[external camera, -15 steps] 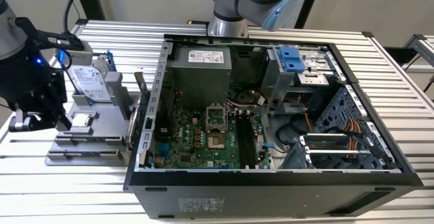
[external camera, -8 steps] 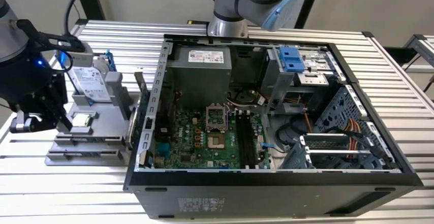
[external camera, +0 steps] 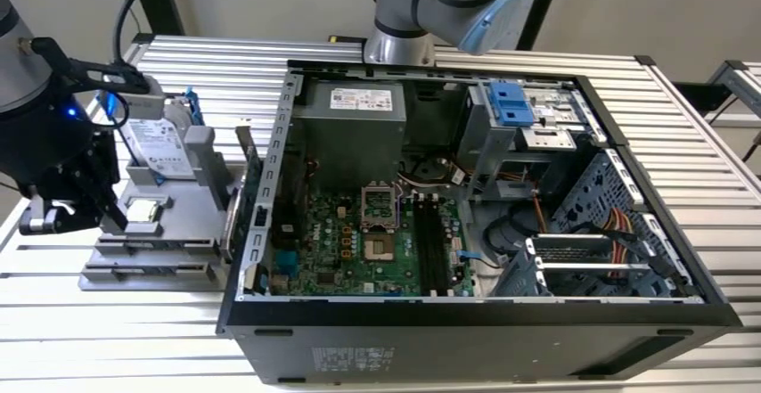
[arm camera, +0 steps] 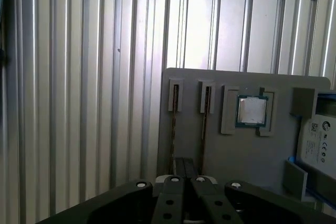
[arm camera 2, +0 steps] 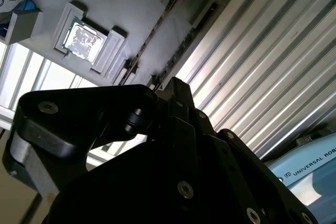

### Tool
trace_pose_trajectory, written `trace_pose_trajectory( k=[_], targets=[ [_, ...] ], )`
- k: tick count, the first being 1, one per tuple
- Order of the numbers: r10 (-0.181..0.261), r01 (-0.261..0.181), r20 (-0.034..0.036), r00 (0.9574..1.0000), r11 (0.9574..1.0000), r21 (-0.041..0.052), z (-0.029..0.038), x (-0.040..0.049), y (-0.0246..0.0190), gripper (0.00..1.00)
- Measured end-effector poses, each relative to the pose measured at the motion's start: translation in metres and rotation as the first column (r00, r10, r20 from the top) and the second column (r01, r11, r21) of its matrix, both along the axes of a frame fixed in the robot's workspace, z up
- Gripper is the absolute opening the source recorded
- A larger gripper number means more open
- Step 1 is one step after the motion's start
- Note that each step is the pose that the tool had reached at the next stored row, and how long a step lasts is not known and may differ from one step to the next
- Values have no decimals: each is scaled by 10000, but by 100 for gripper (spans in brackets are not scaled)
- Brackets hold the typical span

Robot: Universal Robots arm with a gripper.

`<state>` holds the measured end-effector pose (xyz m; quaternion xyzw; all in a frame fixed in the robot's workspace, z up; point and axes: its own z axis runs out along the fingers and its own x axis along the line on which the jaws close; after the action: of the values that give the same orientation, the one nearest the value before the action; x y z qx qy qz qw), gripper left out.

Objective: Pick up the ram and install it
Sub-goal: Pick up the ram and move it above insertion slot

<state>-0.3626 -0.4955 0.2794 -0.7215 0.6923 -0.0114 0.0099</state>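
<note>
Two ram sticks [arm camera: 174, 129] [arm camera: 203, 129] stand edge-on in narrow slots of a grey holder plate [arm camera: 184, 82]; the second wrist view shows them as thin dark strips [arm camera 2: 152, 35]. My gripper [arm camera: 186, 163] hovers just off the near ends of these two strips, its black fingers drawn together with nothing visibly between them. In the second wrist view its tip [arm camera 2: 176, 85] points at the same slot ends. In the exterior view the gripper [external camera: 48, 219] hangs at the left edge of the holder [external camera: 143, 273], away from the open computer case [external camera: 476, 313].
A square silver CPU [arm camera: 252, 111] and a hard drive [arm camera: 320, 145] sit on the same holder beyond the ram. The motherboard [external camera: 356, 250] lies inside the case, with black memory slots [external camera: 430, 250]. A second arm's base [external camera: 405, 19] stands behind the case. A ribbed metal table [arm camera: 79, 103] lies underneath.
</note>
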Motion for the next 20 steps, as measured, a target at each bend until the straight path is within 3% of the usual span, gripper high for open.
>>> trace_pose_trajectory(
  k=[9, 14, 20],
  targets=[
    [2, -2, -29, 10000, 10000, 1, -34, 1, 0, 0],
    [1, -1, -133, 9999, 10000, 0, -67, 0, 0, 0],
    [0, 0, -136, 9999, 10000, 0, -71, 0, 0, 0]
  ],
)
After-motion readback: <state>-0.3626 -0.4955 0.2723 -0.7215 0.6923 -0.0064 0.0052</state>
